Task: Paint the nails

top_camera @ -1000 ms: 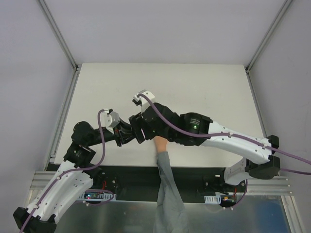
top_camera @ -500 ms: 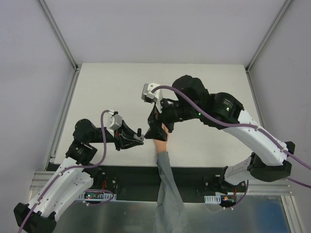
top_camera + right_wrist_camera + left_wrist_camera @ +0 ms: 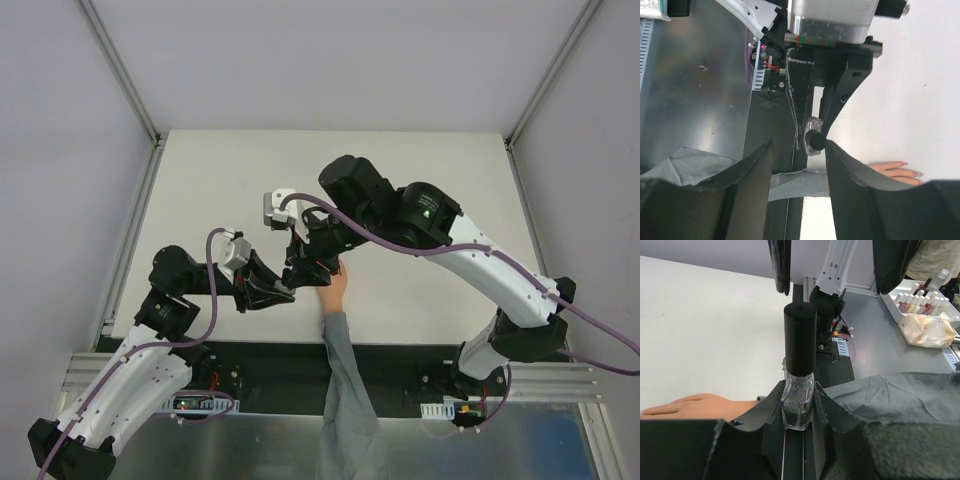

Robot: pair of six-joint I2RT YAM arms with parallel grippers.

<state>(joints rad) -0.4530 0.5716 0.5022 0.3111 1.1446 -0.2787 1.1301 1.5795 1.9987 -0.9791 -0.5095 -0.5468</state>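
A small clear bottle [image 3: 798, 407] with a tall black cap [image 3: 800, 337] stands upright in my left gripper [image 3: 799, 399], which is shut on its glass body. In the top view the left gripper [image 3: 278, 292] sits just left of the peach mannequin hand [image 3: 336, 285] with the grey sleeve [image 3: 342, 370]. My right gripper [image 3: 303, 268] is open, directly above the bottle; its fingers [image 3: 780, 265] hang over the cap. In the right wrist view the open gripper [image 3: 799, 150] frames the cap [image 3: 814, 136]. The hand's fingers [image 3: 897, 170] lie flat; the pinkish nails can be made out in the right wrist view.
The table's near edge has a black strip [image 3: 400, 355] under the sleeve. Off the table, a white tray of several polish bottles [image 3: 920, 295] and a crumpled bag [image 3: 927, 330] lie on the metal bench. White table surface [image 3: 400, 180] stretches behind the arms.
My right gripper has swung left from over the hand to above the bottle cap. The left gripper holds the bottle in nearly the same place.
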